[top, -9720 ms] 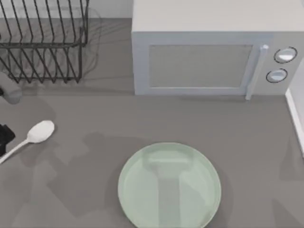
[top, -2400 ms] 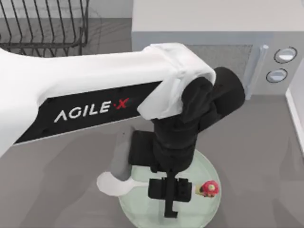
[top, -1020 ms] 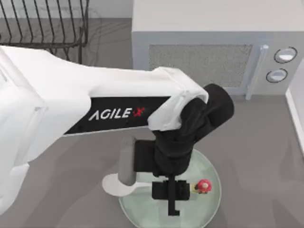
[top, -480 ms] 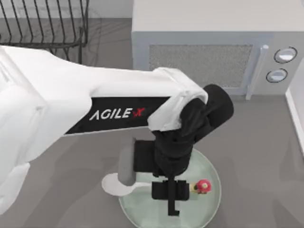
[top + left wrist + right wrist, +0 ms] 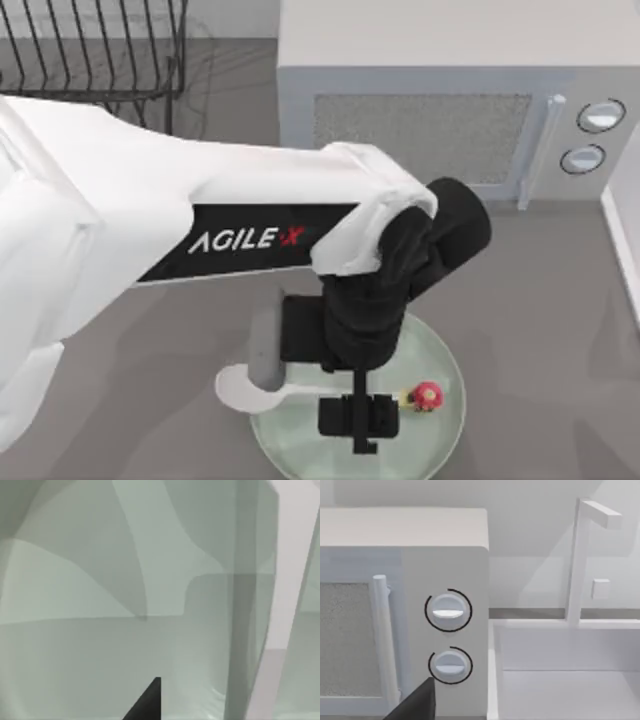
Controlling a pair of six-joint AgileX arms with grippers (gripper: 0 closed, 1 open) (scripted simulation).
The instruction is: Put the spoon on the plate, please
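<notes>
"AGILE·X" is printed on the left arm (image 5: 200,230); its gripper (image 5: 357,418), grip state unclear, is positioned over the glossy round plate (image 5: 440,420), lower centre; the white spoon (image 5: 245,388) overlaps the rim.

A matte grey bench (image 5: 560,330) is seen spreading under soft, even light, with faint shadows cast across it. At its far side a boxy pale grey microwave (image 5: 430,60) with a mesh door window, a vertical bar handle (image 5: 381,640) and two round dials (image 5: 448,611) is set, and a black wire dish rack (image 5: 95,50) is placed at the far left corner. Beside the microwave, a white sink basin (image 5: 570,680) with an angular white tap (image 5: 582,555) is backed by a plain pale wall (image 5: 530,510).
</notes>
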